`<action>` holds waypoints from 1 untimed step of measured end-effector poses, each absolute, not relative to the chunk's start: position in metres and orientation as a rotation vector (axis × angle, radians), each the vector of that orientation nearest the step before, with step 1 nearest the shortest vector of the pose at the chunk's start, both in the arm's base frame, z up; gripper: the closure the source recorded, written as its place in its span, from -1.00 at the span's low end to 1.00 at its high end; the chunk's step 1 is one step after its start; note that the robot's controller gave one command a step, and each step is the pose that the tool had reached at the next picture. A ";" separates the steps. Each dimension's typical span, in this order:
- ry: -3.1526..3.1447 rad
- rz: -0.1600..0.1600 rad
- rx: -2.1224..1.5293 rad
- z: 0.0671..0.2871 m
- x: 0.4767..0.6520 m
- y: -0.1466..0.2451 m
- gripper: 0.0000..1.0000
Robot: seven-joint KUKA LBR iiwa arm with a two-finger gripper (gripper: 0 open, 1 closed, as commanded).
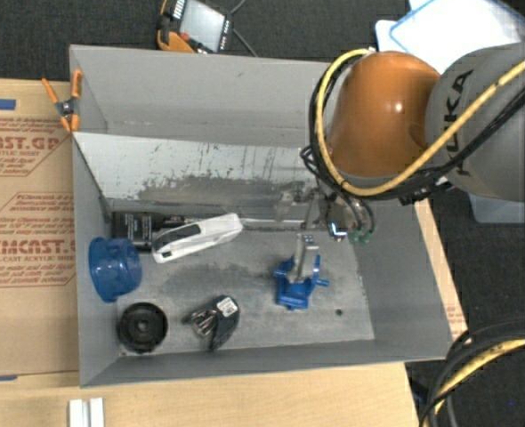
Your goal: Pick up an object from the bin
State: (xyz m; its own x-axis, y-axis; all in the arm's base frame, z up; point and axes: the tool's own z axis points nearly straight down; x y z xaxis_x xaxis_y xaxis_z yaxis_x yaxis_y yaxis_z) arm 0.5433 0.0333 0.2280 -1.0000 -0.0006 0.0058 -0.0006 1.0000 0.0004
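Observation:
My gripper (309, 254) reaches down in the right half of the bin, under the orange-covered wrist. Its tip stands right at the top of a small blue plastic clamp-like thing (294, 290) that lies on the bin floor. Whether it touches or grips that blue thing I cannot tell. To the left of the gripper lies a long white stapler-like thing (197, 237), apart from it.
Against the left wall stands a blue cup (113, 269). A black round disc (141, 325) and a dark bunch of keys with a tag (214, 317) lie near the front. A black box (142, 227) lies behind the white thing.

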 end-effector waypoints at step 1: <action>-3.144 -0.002 0.000 0.232 0.545 0.033 -1.00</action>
